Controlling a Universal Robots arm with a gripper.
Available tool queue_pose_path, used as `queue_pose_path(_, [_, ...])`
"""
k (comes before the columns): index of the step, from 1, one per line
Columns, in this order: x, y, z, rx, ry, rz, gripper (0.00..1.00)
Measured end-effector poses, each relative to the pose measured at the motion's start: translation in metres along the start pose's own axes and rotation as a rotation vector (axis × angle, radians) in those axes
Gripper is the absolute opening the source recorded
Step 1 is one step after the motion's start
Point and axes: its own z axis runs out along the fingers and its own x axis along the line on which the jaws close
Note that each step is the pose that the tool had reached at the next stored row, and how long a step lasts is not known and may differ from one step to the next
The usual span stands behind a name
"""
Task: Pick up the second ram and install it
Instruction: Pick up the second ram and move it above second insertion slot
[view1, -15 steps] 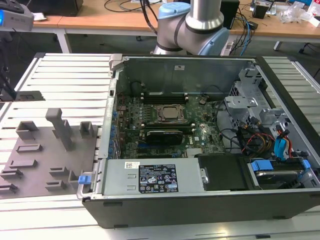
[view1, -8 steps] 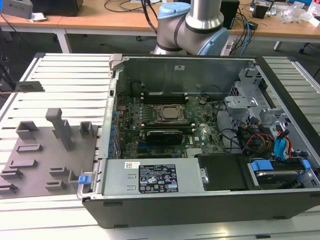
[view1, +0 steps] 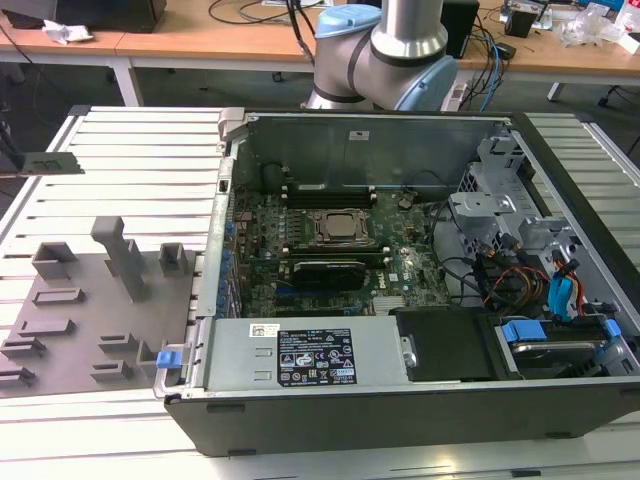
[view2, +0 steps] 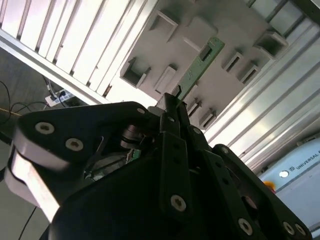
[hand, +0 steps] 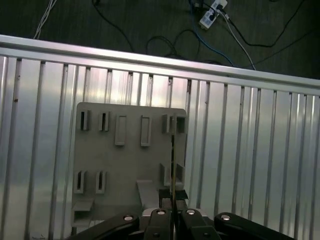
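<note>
Slatted aluminium table (hand: 250, 150), grey holder plate (hand: 130, 165) lying on it. Gripper (view2: 172, 101) clamps second ram (view2: 200, 69) over plate, in line with holder row; contact unclear. Bare slats around plate edges; open computer case (view1: 400, 410) just beside plate.

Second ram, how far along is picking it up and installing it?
Pickup looks done: the gripper is shut on the second ram and holds it above the gray holder plate. Installing is left, since the stick is over the plate and not yet in the open computer case.
</note>
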Motion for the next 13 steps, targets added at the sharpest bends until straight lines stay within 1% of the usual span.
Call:
queue_pose_path(1, [-0.0002, 0.0, -0.0001, -0.0019, 0.0242, 0.001, 0.14])
queue_pose_path(2, [-0.0004, 0.0, -0.0003, -0.0034, 0.0417, 0.002, 0.14])
queue_pose_path(3, [-0.0009, 0.0, -0.0019, -0.0058, 0.0701, 0.003, 0.14])
queue_pose_path(4, [-0.0014, 0.0, -0.005, -0.0064, 0.0749, 0.003, 0.14])
queue_pose_path(5, [-0.0019, 0.0001, -0.0083, -0.0063, 0.0754, 0.003, 0.14])
queue_pose_path(6, [-0.0021, 0.0001, -0.0097, -0.0062, 0.0754, 0.003, 0.14])
queue_pose_path(11, [-0.0023, 0.0, -0.0101, -0.0063, 0.0754, 0.003, 0.14])
queue_pose_path(13, [-0.0012, -0.0119, -0.0105, -0.0063, 0.0755, 0.003, 0.14])
